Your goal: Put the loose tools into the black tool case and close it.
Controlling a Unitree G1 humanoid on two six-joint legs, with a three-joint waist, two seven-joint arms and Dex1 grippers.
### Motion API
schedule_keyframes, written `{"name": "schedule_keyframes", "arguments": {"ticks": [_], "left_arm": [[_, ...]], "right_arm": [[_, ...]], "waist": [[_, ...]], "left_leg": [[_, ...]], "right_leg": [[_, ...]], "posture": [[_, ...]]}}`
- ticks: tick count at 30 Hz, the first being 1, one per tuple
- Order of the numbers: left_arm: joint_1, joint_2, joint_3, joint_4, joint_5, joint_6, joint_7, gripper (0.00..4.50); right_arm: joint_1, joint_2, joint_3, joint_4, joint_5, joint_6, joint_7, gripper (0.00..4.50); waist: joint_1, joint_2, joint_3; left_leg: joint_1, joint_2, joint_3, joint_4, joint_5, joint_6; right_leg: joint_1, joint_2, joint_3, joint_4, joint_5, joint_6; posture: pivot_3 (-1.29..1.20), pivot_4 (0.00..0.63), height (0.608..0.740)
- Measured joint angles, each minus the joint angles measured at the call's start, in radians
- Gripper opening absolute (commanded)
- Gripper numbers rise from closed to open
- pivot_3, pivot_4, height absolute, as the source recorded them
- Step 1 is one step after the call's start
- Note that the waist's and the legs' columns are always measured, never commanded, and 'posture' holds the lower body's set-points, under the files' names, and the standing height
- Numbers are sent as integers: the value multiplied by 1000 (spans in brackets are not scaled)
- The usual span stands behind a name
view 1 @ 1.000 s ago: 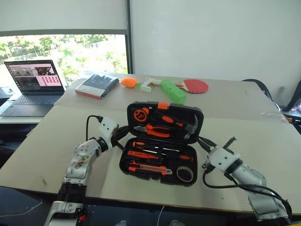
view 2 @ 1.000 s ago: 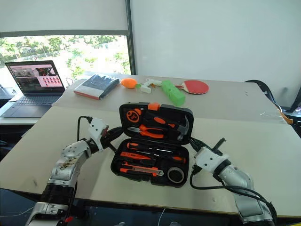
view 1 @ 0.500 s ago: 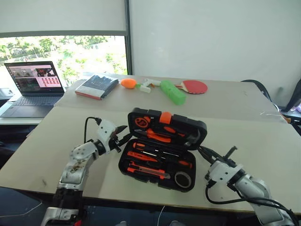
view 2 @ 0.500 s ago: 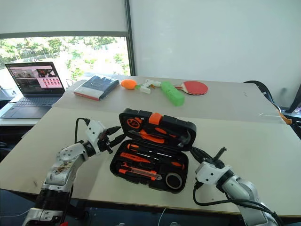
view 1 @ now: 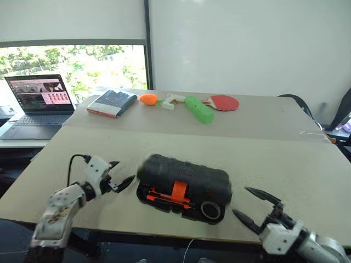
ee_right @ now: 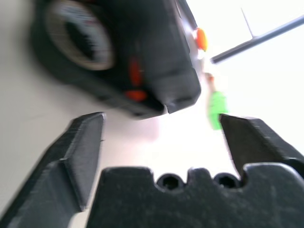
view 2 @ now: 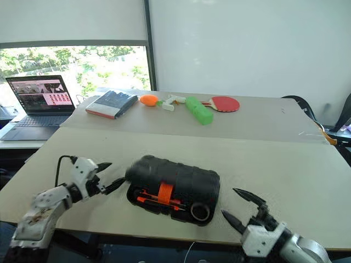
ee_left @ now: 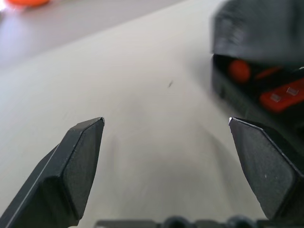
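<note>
Black moulded tool case, lower centre of the left eye view, on the pale tabletop. Lid upright a second ago, still open half a second ago, now dropped over the base but blurred and not fully seated: front edge ajar, orange latch unfastened, orange-handled tools and small black tape roll visible in the gap. No loose tools outside the case. Judged: loading complete, closing nearly so; pressing down and latching remaining.

Left gripper, left of the case and clear of it, pulled back from the lid's edge, fingers spread wide, nothing held. Right gripper, lower right of frame, likewise withdrawn, fingers splayed, empty.

Left wrist view: close look into the gap at the case's end, orange handles under the lid, above the right fingertip. Right wrist view: tape roll end of the case, with the lid's corner raised off the base.

Upper centre of frame, well apart: green cylinder, red paddle, dark book; laptop at upper left.
</note>
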Motion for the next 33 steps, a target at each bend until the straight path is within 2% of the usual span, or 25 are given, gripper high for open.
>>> {"name": "schedule_keyframes", "arguments": {"ticks": [5,8,9,10,13,15,16,21,23,24,29,33], "left_arm": [[37,109,33,-15,-102,156,-92,4500],[-41,165,38,17,-141,224,-138,4500],[-97,181,33,40,-142,238,-150,4500],[-159,192,13,74,-137,239,-163,4500],[-341,203,-85,170,-89,211,-214,3800],[-439,183,-163,244,-45,176,-246,2918],[-483,168,-206,287,-16,152,-268,2707],[-704,32,-408,566,140,-46,-362,866],[-767,-17,-438,667,177,-107,-380,212],[-798,-41,-452,715,191,-137,-389,82],[-903,-135,-494,871,254,-230,-448,82],[-903,-113,-506,864,262,-242,-543,82]], "right_arm": [[179,-66,-2,-182,314,288,169,4428],[225,-128,-16,-318,531,513,240,4428],[223,-151,-21,-360,599,584,258,3924],[209,-167,-22,-387,644,636,275,3722],[136,-204,-14,-444,719,760,320,2711],[82,-212,1,-453,734,819,341,1904],[49,-213,15,-454,737,843,350,1706],[-111,-209,155,-439,689,901,413,1],[-161,-200,193,-417,672,917,429,0],[-176,-192,207,-407,662,917,435,0],[-254,-142,268,-355,599,932,441,0],[-303,-110,270,-323,578,959,430,0]], "waist": [[1,-1,-1],[3,-2,-1],[5,-4,-2],[9,-4,-2],[16,-6,-3],[21,-6,-4],[24,-6,-4],[27,-7,-3],[26,-7,-3],[26,-7,-3],[21,-7,-3],[16,-7,-3]], "left_leg": [[1,2,-1,0,0,0],[1,3,-3,0,0,0],[2,2,-2,1,0,0],[2,1,-1,1,0,0],[1,-1,1,1,0,0],[-1,-1,1,1,0,0],[-2,-1,1,1,0,0],[-7,-2,0,2,-1,1],[-9,-2,-1,3,-1,1],[-10,-2,-1,3,-1,1],[-10,-3,-1,3,-2,2],[-10,-3,-1,3,-2,2]], "right_leg": [[0,0,0,1,-2,-2],[0,0,0,1,-4,-7],[1,0,-1,1,-4,-8],[1,0,-1,0,-4,-7],[1,0,-1,0,-2,-3],[0,1,-1,-1,-1,0],[0,1,-1,-1,-1,0],[-2,2,-1,-3,-2,1],[-3,2,-1,-3,-1,2],[-3,2,-1,-4,-1,2],[-3,2,-1,-5,-1,3],[-3,2,-1,-4,-1,3]], "posture": [[0,150,736],[0,150,736],[0,150,736],[0,150,736],[0,150,736],[0,150,736],[0,150,736],[0,150,736],[0,150,736],[0,150,736],[0,150,736],[0,150,736]]}}
